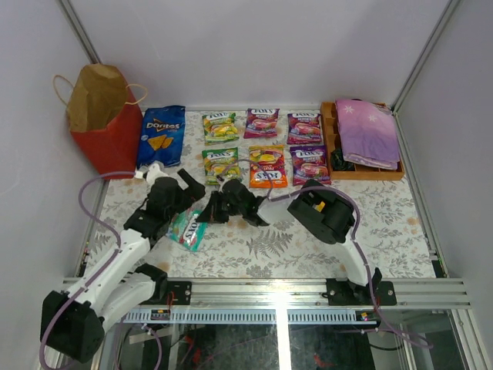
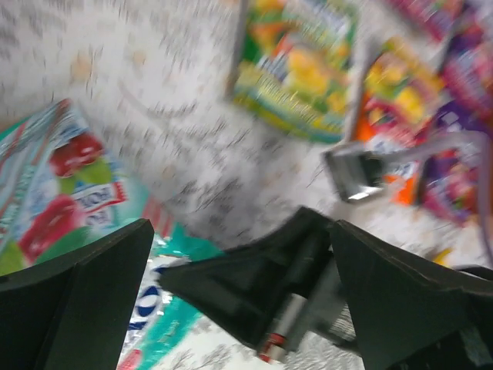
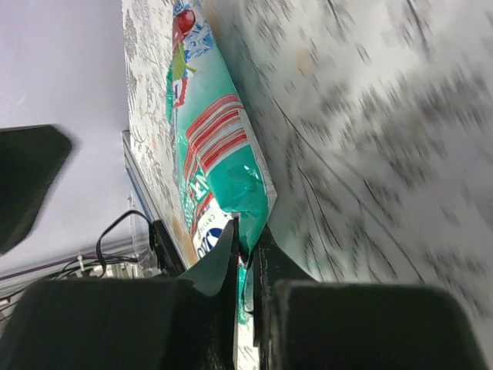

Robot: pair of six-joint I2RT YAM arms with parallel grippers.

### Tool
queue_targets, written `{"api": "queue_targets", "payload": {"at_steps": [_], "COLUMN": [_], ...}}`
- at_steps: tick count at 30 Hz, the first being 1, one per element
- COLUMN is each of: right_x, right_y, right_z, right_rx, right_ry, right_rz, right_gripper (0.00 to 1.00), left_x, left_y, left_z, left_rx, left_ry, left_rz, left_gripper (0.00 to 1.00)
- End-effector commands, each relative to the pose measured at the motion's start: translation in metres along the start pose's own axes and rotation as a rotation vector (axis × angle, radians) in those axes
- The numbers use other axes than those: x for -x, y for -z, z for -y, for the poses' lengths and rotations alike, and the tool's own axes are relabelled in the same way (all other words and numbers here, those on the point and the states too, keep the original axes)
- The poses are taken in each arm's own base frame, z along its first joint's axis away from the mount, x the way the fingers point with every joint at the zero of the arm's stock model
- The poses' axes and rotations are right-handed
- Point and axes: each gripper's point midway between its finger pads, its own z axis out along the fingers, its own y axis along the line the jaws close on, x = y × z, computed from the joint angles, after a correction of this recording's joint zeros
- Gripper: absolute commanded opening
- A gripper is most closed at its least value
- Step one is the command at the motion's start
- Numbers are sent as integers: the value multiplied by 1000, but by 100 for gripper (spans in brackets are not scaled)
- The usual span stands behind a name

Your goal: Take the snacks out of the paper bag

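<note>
The red paper bag (image 1: 104, 127) stands open at the far left, brown inside. The blue Doritos bag (image 1: 162, 135) lies beside it. Several candy pouches lie in rows at the back: green-yellow (image 1: 220, 126), purple (image 1: 261, 122), orange (image 1: 267, 167). A teal pouch (image 1: 187, 229) lies on the table in front of them. My right gripper (image 1: 204, 216) is shut on its edge; in the right wrist view the jaws (image 3: 248, 239) pinch the teal pouch (image 3: 212, 139). My left gripper (image 1: 191, 199) is open and empty just above it; its wrist view shows the teal pouch (image 2: 62, 185) and the right gripper's fingers (image 2: 262, 285).
A brown wooden tray (image 1: 330, 131) at the back right holds a folded purple cloth (image 1: 368, 131). White walls close in the floral tablecloth (image 1: 385, 231) on three sides. A metal rail (image 1: 269, 289) runs along the near edge.
</note>
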Motion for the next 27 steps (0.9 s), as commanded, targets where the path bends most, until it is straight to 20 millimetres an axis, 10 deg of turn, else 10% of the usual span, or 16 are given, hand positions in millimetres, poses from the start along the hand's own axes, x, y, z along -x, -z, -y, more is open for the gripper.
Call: {"api": "queue_targets", "payload": {"at_steps": [1, 17, 23, 27], "right_x": [19, 83, 99, 139], "right_y": [-9, -58, -65, -30], "right_z": [-8, -42, -60, -83], "right_rx": [-43, 8, 70, 102], "right_ry": [143, 329, 375, 400], "right_rz": [-134, -292, -256, -149], "right_gripper": [0, 12, 67, 99], "left_x": [60, 61, 58, 53], "left_y": [18, -9, -2, 6], "left_z": [16, -12, -23, -25], "left_rx": [-37, 35, 56, 42], "left_ry": [17, 63, 81, 96], "left_rz": [156, 155, 178, 172], "left_gripper": [100, 100, 100, 100]}}
